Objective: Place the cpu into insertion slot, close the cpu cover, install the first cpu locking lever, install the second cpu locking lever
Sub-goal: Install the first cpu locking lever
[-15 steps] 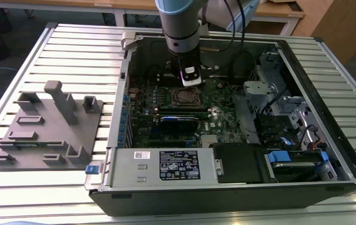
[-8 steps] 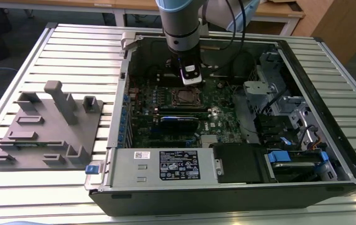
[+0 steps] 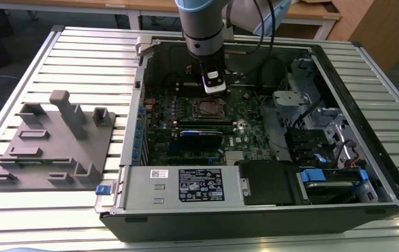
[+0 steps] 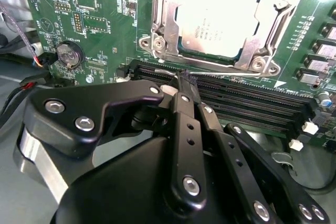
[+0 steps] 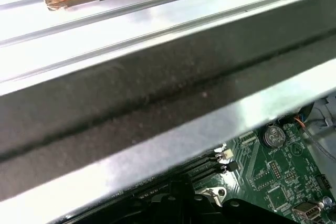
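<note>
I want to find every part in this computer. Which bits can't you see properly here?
Second wrist view: the black gripper hides where the thin silver wire lever ends.
Second wrist view: the picture's edge cuts off the square silvery metal cpu cover.
First wrist view: the grey metal case wall hides most of the green circuit board.
Exterior view: the small square silvery-rimmed insertion slot is too small to show its levers.

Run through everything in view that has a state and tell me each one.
cpu cover: closed down over the cpu.
cpu: seated flat beneath it.
locking lever: lying along the cover's edge; latching cannot be told.
gripper: shut, tip at the locking lever.
computer case: side open.
</note>
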Robot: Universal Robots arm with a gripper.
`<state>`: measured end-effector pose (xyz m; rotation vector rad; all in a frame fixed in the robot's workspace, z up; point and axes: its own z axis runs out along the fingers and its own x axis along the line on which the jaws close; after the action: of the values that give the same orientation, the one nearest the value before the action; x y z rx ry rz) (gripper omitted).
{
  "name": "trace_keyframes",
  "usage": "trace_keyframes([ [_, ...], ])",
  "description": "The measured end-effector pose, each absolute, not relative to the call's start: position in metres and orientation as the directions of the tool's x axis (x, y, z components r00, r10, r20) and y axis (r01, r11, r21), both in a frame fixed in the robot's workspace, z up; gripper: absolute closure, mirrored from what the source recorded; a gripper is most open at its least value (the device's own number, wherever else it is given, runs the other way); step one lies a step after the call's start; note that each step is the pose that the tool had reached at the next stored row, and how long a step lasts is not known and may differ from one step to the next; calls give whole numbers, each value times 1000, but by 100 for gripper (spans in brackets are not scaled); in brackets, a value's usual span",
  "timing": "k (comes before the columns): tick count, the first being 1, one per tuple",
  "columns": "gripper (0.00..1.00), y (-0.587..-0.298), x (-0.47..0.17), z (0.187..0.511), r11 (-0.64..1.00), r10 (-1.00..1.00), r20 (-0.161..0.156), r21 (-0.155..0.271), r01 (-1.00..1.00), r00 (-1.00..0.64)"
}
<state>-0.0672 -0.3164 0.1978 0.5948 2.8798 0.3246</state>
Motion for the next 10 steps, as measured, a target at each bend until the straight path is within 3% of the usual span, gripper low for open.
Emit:
trace_keyframes([
  [10,89,-317,-67,197,896,408,-134,249,368,-903],
])
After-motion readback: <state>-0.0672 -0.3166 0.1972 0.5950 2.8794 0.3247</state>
